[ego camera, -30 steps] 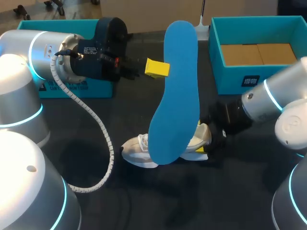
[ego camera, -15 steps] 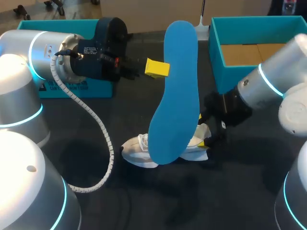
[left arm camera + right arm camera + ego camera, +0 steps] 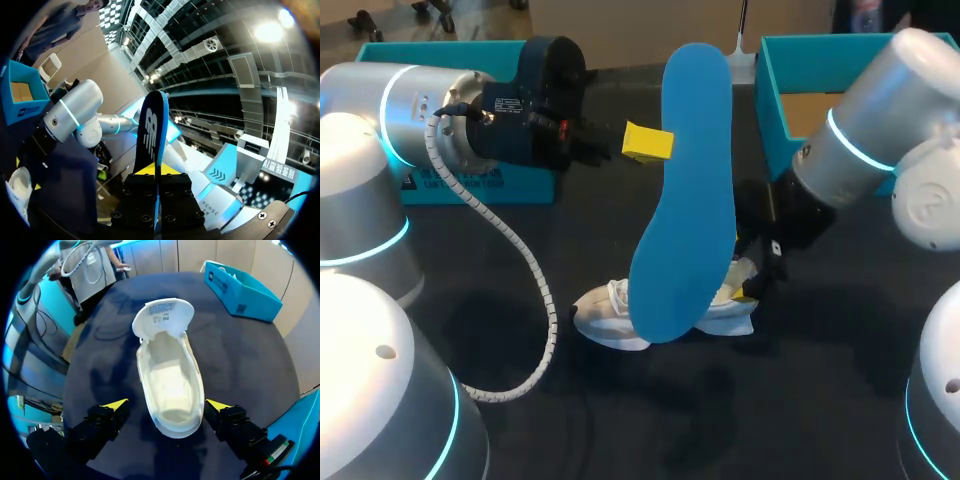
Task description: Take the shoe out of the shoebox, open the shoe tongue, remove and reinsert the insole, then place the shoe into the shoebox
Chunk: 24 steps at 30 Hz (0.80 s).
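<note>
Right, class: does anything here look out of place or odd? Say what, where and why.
The blue insole is out of the white shoe, held in the air by the left gripper; the shoe lies empty, tongue folded back.

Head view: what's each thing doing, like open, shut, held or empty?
shoe: on the table, tongue open, empty inside.
insole: out, held roughly flat in the air.
left gripper: shut on insole.
right gripper: open, a finger either side of the shoe's heel.
right box: open, no shoe in it.
</note>
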Each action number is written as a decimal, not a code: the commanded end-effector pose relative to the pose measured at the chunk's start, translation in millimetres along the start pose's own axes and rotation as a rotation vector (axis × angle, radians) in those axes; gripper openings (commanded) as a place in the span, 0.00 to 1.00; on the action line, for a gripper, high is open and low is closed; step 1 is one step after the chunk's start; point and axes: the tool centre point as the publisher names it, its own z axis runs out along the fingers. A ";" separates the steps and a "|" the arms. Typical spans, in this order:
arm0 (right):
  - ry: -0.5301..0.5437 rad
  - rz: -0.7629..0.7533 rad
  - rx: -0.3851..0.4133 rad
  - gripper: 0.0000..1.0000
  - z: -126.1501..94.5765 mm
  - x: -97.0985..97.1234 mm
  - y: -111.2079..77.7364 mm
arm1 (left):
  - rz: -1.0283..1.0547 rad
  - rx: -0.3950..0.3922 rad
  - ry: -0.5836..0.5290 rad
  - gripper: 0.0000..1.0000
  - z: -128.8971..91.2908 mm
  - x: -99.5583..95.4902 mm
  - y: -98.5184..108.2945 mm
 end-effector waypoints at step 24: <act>-0.098 -0.131 0.311 1.00 3.5 -17.7 30.8 | 0.001 0.002 0.001 0.00 0.5 -0.6 1.2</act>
